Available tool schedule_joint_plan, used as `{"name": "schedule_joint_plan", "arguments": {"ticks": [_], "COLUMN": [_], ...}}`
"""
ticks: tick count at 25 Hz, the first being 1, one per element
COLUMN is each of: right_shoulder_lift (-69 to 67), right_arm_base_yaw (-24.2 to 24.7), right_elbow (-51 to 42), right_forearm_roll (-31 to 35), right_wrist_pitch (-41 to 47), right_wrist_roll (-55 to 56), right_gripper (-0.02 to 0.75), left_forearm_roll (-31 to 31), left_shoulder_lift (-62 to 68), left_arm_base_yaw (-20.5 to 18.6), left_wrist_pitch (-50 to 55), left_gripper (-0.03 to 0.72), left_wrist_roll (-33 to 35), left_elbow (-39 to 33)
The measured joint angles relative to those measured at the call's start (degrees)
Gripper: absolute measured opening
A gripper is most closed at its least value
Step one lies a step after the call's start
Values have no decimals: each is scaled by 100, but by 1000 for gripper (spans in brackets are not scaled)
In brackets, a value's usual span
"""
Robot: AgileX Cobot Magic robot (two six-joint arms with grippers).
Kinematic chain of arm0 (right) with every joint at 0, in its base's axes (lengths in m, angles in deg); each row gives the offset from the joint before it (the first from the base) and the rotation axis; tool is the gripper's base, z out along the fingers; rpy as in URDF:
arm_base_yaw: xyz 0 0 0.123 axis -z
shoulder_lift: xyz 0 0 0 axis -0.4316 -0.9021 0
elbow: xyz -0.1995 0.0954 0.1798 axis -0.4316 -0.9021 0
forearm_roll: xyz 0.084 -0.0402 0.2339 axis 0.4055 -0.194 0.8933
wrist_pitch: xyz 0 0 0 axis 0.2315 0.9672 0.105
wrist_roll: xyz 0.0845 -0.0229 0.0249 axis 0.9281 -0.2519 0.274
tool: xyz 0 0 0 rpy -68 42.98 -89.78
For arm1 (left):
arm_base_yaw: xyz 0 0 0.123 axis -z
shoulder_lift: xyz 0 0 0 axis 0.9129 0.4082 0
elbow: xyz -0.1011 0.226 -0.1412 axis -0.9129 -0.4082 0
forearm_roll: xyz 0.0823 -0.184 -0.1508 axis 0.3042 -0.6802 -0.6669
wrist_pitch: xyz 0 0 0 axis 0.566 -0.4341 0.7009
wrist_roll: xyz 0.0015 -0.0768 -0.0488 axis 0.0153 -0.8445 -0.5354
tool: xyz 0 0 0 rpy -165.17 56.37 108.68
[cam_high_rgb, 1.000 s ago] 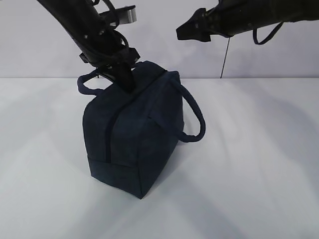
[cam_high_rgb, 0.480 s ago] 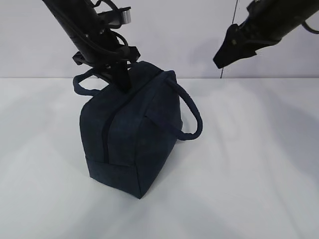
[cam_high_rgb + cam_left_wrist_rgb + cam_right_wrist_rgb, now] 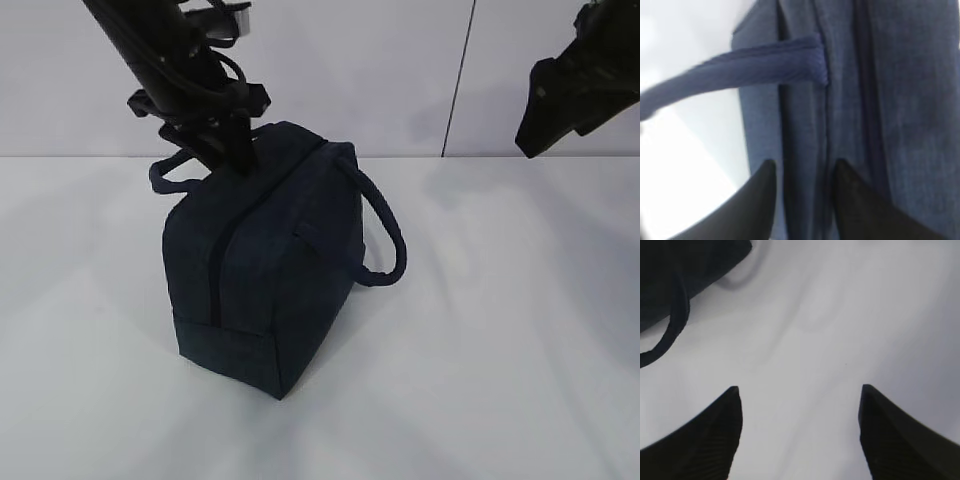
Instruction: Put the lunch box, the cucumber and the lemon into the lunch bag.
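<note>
Lunch bag (image 3: 265, 265) stands upright on the white bench (image 3: 480, 350), zipper seam running along its top and down the near end, closed as far as can be seen. One loop handle (image 3: 385, 225) droops off the bag's right side, the other (image 3: 175, 175) sticks out behind its left shoulder. Lunch box, cucumber and lemon not visible in any view; presumably inside the bag, cannot confirm.

Left gripper (image 3: 232, 155) sits at the bag's top rear edge. In the left wrist view (image 3: 802, 195) its jaws stand slightly apart, straddling the fabric ridge beside the seam with nothing pinched between them. Right gripper (image 3: 550, 115) hangs high and well to the right of the bag; in the right wrist view (image 3: 800, 430) its jaws are wide apart over bare bench, holding nothing.

Handling judgement: the bag is soft woven cloth, not slippery, not fragile. It holds a boxy shape now but the walls would likely buckle and the whole bag tilt or slide under a sideways pull, since it looks light. Fabric folds give poor purchase. Better grips: the thick corded handles for lifting or steadying, or the zipper pull for working the top. The pull itself is not made out in these views. One arm bracing the bag while the other works would seem wise.
</note>
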Motion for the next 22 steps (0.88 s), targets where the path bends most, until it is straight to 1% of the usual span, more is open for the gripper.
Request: {"name": "schedule_joint_plan", "arguments": {"ticks": [2, 4, 9, 13, 15, 22], "right_shoulder_lift": [0, 9, 184, 488, 689, 1548], "right_arm_base_yaw": [0, 0, 0, 0, 0, 0], "right_elbow": [0, 0, 0, -44, -165, -787], "right_forearm_roll": [-12, -23, -67, -80, -89, -263], "right_wrist_pitch": [0, 0, 9, 36, 39, 87], "right_wrist_roll": [197, 389, 843, 945, 960, 973], "right_gripper": [526, 526, 526, 526, 526, 526], "left_forearm_roll": [123, 214, 294, 351, 502, 818], "left_shoulder_lift": [-136, -242, -484, -780, -988, -2086], "left_arm_base_yaw": [0, 0, 0, 0, 0, 0], "left_wrist_pitch": [10, 10, 20, 20, 20, 44], "left_gripper": [288, 298, 303, 304, 304, 304], "left_wrist_roll": [-12, -78, -243, -282, -295, -308], "left_elbow": [0, 0, 0, -23, -184, -1172]}}
